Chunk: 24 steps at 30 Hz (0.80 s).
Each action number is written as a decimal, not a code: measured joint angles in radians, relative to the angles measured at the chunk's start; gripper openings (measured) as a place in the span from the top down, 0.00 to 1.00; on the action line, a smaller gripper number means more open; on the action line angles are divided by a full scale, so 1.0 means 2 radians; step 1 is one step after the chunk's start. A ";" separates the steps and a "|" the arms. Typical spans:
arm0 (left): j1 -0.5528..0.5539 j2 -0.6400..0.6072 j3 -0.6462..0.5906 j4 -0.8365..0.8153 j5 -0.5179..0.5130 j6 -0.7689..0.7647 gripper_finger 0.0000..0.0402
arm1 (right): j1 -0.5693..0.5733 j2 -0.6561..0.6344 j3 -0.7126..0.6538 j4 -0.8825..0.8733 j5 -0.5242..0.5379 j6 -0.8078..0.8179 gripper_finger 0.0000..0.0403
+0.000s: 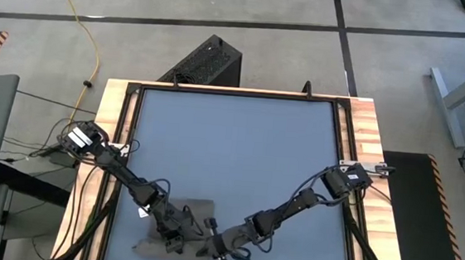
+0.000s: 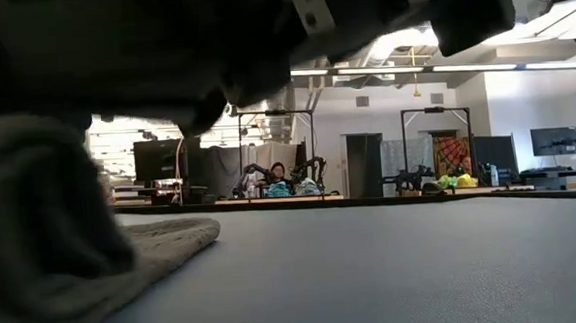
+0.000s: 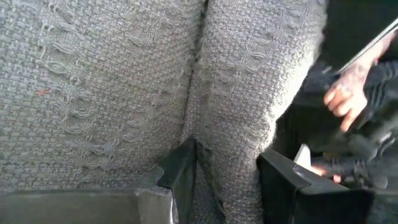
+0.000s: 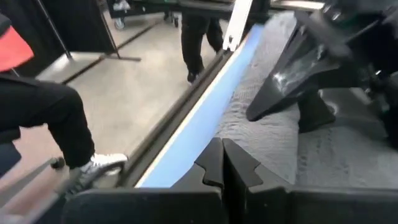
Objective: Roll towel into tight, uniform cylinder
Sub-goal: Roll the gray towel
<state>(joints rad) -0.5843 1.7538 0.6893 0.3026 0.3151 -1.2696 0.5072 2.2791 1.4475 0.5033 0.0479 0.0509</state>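
With the left gripper (image 3: 227, 180), pinching a raised ridge of the towel (image 3: 124, 81), one dark finger (image 3: 180, 168) at each side of the fold and the cloth bulging up between them. With the right gripper (image 4: 222, 165), holding nothing: fingers pressed together, tips low, just beside the towel's edge, close to the left one. Lying at the near edge of the table (image 1: 239, 147), left of the middle, partly hidden under both grippers in the high view; in the low view heaped thick at one side and running out thin and flat on the surface at the other. Judged from the coarse, loose weave and the way of bulging: soft, light, without any stiffness, so no keeping of a shape alone. Likely to sag and open again as soon as let go, and likely to slide a little on the smooth table rather than turn over. Probably not slippery in the fingers, thanks to the rough knit, and not fragile, though open loops could catch on a fingertip. Best to take hold at the rolled or folded ridge itself, through all layers at once, not at one single loose layer. Better also to hold near both ends of the ridge, one gripper at each, so as to keep the cylinder even and not cone-shaped. Worth keeping light tension toward the flat tail while turning, for a tight wrap.
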 joint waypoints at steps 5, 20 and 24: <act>0.009 0.000 0.000 0.005 -0.025 -0.011 0.68 | -0.010 0.000 0.000 -0.038 0.021 0.009 0.96; 0.014 -0.001 0.001 -0.002 -0.063 0.032 0.68 | -0.038 -0.003 0.002 -0.143 0.031 0.068 0.96; 0.014 -0.001 0.001 -0.005 -0.059 0.034 0.68 | -0.040 -0.002 0.002 -0.148 0.031 0.068 0.96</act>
<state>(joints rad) -0.5556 1.7527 0.6906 0.2935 0.1964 -1.2008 0.4271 2.2745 1.4509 0.2078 0.1097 0.1860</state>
